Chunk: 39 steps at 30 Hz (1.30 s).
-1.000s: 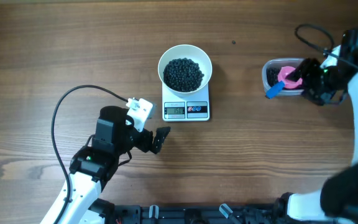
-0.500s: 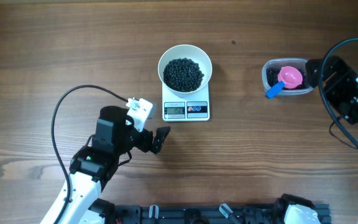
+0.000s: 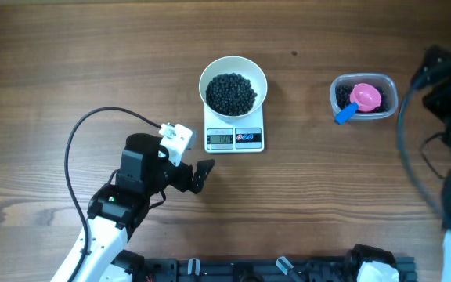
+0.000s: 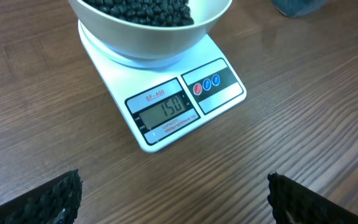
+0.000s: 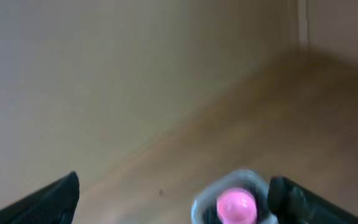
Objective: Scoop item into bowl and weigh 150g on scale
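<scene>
Weighing looks finished: the beads [image 3: 232,92] fill the bowl [image 3: 210,74] on the scale [image 3: 235,139] at 12 o'clock, its display seemingly on target, the scoop [image 3: 365,96] lies in the tub [image 3: 391,84] at 3 o'clock, and the left gripper [image 4: 176,199] and right gripper [image 5: 173,196] gape wide and empty, so only retreat remains.

Overhead view: bright, even light, sharp focus; only faint soft shadows at the bowl [image 3: 233,64] and scale [image 3: 234,139]. Left wrist view: crisp (display digits legible). Right wrist view: heavily blurred throughout, pink scoop [image 5: 236,205] smeared.
</scene>
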Motion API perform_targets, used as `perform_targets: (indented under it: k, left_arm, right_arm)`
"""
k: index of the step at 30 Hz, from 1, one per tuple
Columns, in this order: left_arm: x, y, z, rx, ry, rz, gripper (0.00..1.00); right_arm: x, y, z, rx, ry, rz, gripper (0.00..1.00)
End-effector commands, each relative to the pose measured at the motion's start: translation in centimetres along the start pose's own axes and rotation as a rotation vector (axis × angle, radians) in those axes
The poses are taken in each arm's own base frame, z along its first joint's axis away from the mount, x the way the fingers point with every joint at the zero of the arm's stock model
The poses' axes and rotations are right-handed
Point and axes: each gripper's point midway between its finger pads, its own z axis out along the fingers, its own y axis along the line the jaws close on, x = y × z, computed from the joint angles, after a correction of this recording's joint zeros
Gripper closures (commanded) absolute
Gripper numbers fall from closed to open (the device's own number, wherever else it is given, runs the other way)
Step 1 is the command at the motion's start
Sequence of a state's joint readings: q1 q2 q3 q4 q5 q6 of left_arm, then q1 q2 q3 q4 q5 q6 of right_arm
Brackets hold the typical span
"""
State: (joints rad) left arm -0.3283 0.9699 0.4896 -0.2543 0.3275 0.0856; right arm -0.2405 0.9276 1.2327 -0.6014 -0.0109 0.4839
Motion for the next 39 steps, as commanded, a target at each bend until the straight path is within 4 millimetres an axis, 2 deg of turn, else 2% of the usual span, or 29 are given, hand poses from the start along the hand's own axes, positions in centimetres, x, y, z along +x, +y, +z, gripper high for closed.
perform_targets:
  k: [1, 6, 12, 17, 23, 28, 34, 36, 39]
  left_arm:
    - [-0.9, -0.1, -0.2, -0.002, -0.021, 0.02, 0.0]
    - [-1.0, -0.1, -0.2, -0.002, -0.021, 0.02, 0.0]
    - [-0.9, -0.1, -0.2, -0.002, -0.021, 0.02, 0.0]
    - [-0.9, -0.1, -0.2, -0.002, -0.021, 0.02, 0.0]
    - [-0.9, -0.1, -0.2, -0.002, -0.021, 0.02, 0.0]
    - [-1.0, -0.1, -0.2, -0.002, -0.021, 0.02, 0.0]
    - [-0.9, -0.1, -0.2, -0.002, -0.021, 0.02, 0.0]
    - [-0.9, -0.1, -0.2, -0.002, -0.021, 0.02, 0.0]
    - [-0.9, -0.1, -0.2, -0.002, -0.021, 0.02, 0.0]
  right_arm:
    - [1.5, -2.2, -1.7, 0.025, -0.125, -0.035, 0.0]
    - [5.7, -5.2, -3.8, -0.056, -0.376, -0.018, 0.0]
    - [9.2, -7.3, -5.2, -0.09, -0.5, 0.006, 0.0]
    - [12.2, -8.3, -4.3, -0.108, -0.495, 0.053, 0.0]
    - [18.2, -11.1, -0.6, -0.081, -0.342, 0.289, 0.0]
    - [18.2, -11.0, -0.6, -0.059, -0.345, 0.135, 0.0]
    - [18.5, -10.9, -0.5, 0.014, -0.338, -0.335, 0.0]
    - [19.0, -10.8, -0.2, 0.013, -0.312, -0.423, 0.0]
    - [20.2, -10.4, 0.4, -0.023, -0.258, -0.401, 0.0]
